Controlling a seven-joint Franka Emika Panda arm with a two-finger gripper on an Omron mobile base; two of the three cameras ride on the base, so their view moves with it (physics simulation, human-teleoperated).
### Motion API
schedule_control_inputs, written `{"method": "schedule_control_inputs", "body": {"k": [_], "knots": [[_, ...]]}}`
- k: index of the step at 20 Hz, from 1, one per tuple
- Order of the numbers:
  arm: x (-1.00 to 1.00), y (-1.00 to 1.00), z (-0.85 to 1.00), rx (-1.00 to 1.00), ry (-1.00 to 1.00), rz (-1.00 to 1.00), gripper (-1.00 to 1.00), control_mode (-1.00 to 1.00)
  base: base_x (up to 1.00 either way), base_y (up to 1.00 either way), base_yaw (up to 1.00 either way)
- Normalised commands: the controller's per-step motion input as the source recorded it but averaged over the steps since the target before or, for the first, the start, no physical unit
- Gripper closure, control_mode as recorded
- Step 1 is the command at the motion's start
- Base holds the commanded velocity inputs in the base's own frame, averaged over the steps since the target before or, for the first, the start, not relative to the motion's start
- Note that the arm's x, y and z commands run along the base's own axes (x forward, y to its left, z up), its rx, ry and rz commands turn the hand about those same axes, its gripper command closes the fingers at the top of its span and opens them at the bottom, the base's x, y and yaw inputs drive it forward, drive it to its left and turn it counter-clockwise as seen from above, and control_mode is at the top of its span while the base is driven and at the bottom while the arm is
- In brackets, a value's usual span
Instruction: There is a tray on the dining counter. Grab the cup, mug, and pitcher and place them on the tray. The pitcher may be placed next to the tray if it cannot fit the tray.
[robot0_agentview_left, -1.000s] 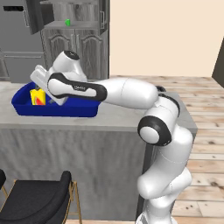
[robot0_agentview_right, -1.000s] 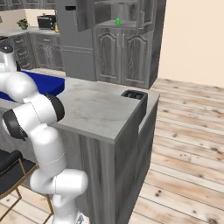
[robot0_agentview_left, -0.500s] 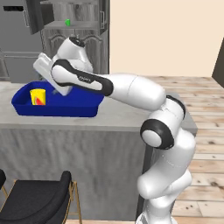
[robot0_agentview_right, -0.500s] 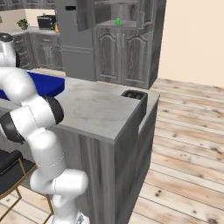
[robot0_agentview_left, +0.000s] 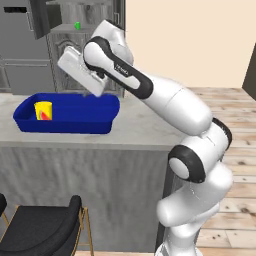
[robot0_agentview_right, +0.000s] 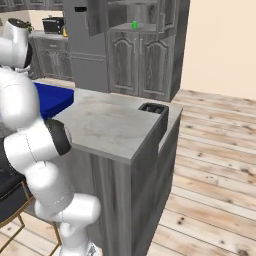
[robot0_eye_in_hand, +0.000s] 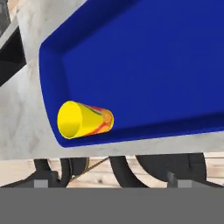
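The yellow cup (robot0_agentview_left: 43, 110) with its red-orange mark stands upright in the left end of the deep-blue tray (robot0_agentview_left: 80, 122) on the dining counter (robot0_agentview_left: 140, 132). My hand (robot0_agentview_left: 80, 70) hovers above the tray's middle, clear of the cup. In the hand view the gripper (robot0_eye_in_hand: 108, 182) is open, its fingertips (robot0_eye_in_hand: 41, 183) set wide apart with nothing between them, and the cup (robot0_eye_in_hand: 85, 119) sits in a corner of the tray (robot0_eye_in_hand: 144, 57). The green mug (robot0_agentview_left: 77, 25) rests on a shelf of the far cabinet, also the mug (robot0_agentview_right: 134, 24). The pitcher is out of view.
A black chair (robot0_agentview_left: 45, 230) stands in front of the counter's dark front. A dark rectangular inset (robot0_agentview_right: 152, 108) sits near the counter's far corner. Grey cabinets (robot0_agentview_right: 140, 65) and a microwave (robot0_agentview_right: 52, 25) line the back wall. Wooden floor (robot0_agentview_right: 215, 165) lies to the right.
My hand has lifted up and away from the tray's left end. The cup stays standing in the tray. The jaws remain wide apart.
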Motion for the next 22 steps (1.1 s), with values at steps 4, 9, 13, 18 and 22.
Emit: {"method": "schedule_control_inputs", "body": {"k": [4, 9, 13, 18, 22], "knots": [[-0.72, -1.00, 0.00, -0.02, 0.00, 0.36, -1.00, -1.00, 0.00, 0.00, 0.00], [-0.87, -1.00, 0.00, -0.07, 0.00, 0.42, -1.00, -1.00, 0.00, 0.00, 0.00], [-0.97, -1.00, 0.00, -0.13, 0.00, 0.38, -1.00, -1.00, 0.00, 0.00, 0.00], [-1.00, -0.89, -0.03, -0.28, 0.00, 0.35, -1.00, -1.00, 0.00, 0.00, 0.00], [-1.00, -0.85, 0.02, -0.28, -0.22, 0.36, -1.00, -1.00, 0.00, 0.00, 0.00]]}}
